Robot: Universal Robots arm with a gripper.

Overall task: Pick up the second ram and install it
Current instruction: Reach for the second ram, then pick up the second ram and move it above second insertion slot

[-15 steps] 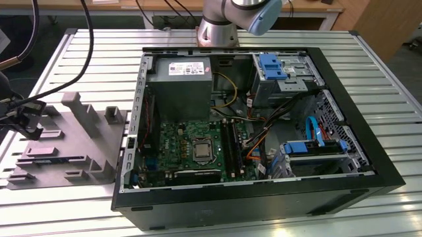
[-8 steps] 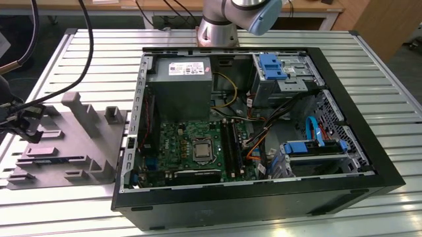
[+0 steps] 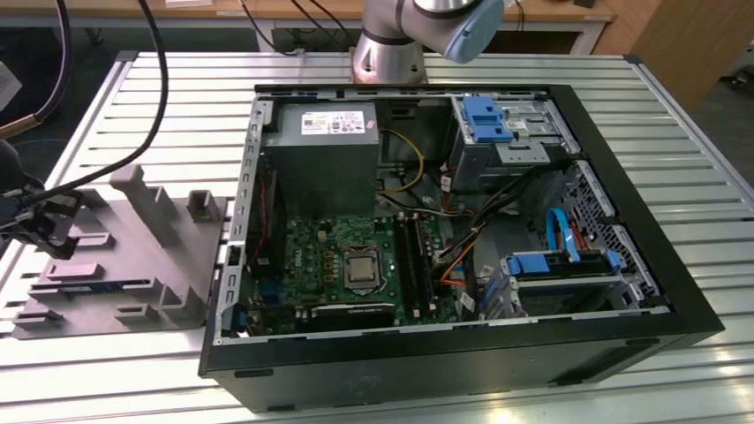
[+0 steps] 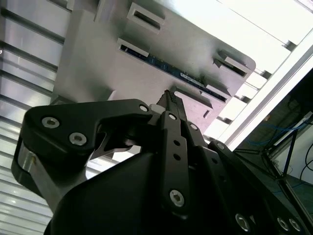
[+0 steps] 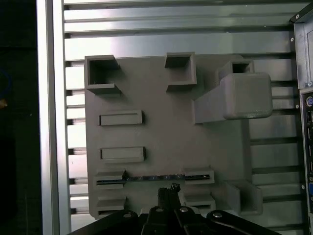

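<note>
Second ram [image 5: 156, 177] is seen standing on edge in the slotted holders of the grey fixture tray [image 5: 161, 137]. The tray lies on the slatted bench [image 3: 683, 132], on the exterior view's left of the open computer case [image 3: 471, 362]. The claw [image 5: 168, 189] is poised over the tray just beside the ram's mid-length, apart from it. Its fingertips are drawn narrow, with nothing gripped. The ram's ends are flanked by holder blocks, and its upper long edge is left free.

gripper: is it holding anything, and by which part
Nothing is held. The gripper is empty, close to the second ram, which sits in a slot of the grey holder.
</note>
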